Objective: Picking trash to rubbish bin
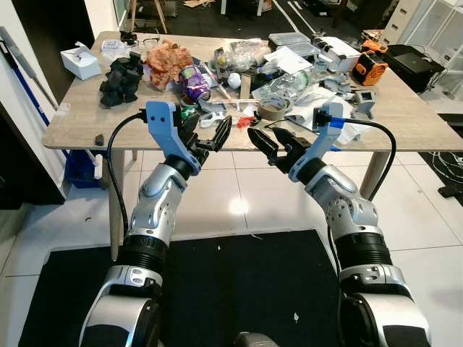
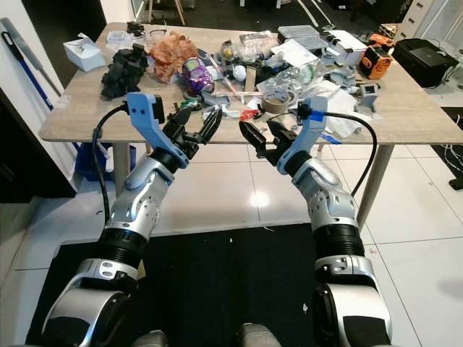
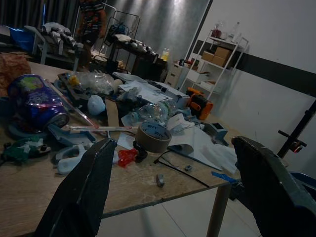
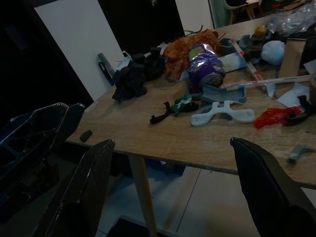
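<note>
Nearest the camera, both silver arms are raised over the black floor mat, short of the table's front edge. The left gripper (image 1: 217,137) and the right gripper (image 1: 266,146) each have their two black fingers spread apart and hold nothing, a stance that reads as readiness to reach rather than a grasp under way. They face the pale wood-grain table (image 1: 72,123), where the likely rubbish lies heaped along the middle, so the near edge stays bare enough for an approach. Just past that edge sit a scrap of red crinkled plastic (image 4: 270,116), a white flat plastic bracket (image 4: 223,112) and a roll of brown packing tape (image 1: 275,107), the last lying flat near the right gripper. Further in lies a purple drink can (image 3: 37,101), printed all over, though its lettering is too blurred to read; beside it is a crumpled orange-brown paper wad (image 1: 168,63) and, toward the left, a pile of black foam chunks (image 1: 121,79). A white tissue box (image 1: 79,62) sits at the far left corner, and an orange and black power tool (image 1: 370,68) at the far right, probably not trash. A blue bin-like container (image 1: 78,168) shows under the table's left side; whether it is the rubbish bin I cannot tell.
</note>
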`<state>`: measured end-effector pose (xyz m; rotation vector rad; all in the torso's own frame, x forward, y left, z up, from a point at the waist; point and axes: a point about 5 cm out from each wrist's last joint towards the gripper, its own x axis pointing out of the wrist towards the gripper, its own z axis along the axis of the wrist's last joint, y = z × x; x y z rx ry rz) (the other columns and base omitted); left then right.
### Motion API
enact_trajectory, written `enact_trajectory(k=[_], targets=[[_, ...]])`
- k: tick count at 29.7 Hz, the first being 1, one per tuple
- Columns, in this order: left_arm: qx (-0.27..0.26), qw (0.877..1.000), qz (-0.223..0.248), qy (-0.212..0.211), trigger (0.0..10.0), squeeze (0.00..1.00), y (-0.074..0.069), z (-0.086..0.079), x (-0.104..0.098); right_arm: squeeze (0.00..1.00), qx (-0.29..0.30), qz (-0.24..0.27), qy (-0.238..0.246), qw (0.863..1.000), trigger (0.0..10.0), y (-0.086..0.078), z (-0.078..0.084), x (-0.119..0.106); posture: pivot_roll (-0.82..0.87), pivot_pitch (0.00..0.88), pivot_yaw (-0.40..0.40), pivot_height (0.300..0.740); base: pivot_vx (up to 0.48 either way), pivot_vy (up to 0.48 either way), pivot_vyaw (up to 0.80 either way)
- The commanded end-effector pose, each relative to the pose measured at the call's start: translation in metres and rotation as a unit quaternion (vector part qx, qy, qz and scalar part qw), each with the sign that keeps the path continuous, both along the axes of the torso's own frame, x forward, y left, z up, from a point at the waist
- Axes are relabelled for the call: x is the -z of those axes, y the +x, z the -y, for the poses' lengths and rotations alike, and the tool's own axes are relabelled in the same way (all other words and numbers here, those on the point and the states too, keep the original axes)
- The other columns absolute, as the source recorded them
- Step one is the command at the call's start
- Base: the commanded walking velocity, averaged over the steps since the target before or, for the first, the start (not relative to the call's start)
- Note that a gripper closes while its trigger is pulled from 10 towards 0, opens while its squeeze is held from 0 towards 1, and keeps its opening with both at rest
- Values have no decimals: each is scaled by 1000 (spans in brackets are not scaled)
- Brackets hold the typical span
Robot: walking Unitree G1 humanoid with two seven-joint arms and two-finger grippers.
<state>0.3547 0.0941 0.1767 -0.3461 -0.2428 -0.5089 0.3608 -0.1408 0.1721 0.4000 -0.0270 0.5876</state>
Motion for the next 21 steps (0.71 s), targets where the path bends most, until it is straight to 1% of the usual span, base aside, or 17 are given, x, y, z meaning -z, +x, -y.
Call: enact_trajectory(k=[1,7,16,21], targets=[[6,1000,5,-2,10000,0,-1,1,-2,0,2,-4,-4,1000,10000,0,1,1,-86,0,-71,740,0,0,0],[6,1000,8,-10,10000,0,-2,-1,-3,0,2,-3,-6,1000,10000,0,1,0,-87,0,-72,740,282,0,0],[4,1000,10,-12,10000,0,-2,-1,-4,0,1,-3,-9,1000,10000,0,1,0,-88,0,-72,740,317,0,0],[3,1000,13,-13,10000,0,-2,-2,-4,0,-8,-7,-18,1000,10000,0,0,1,-87,0,-72,740,348,0,0]])
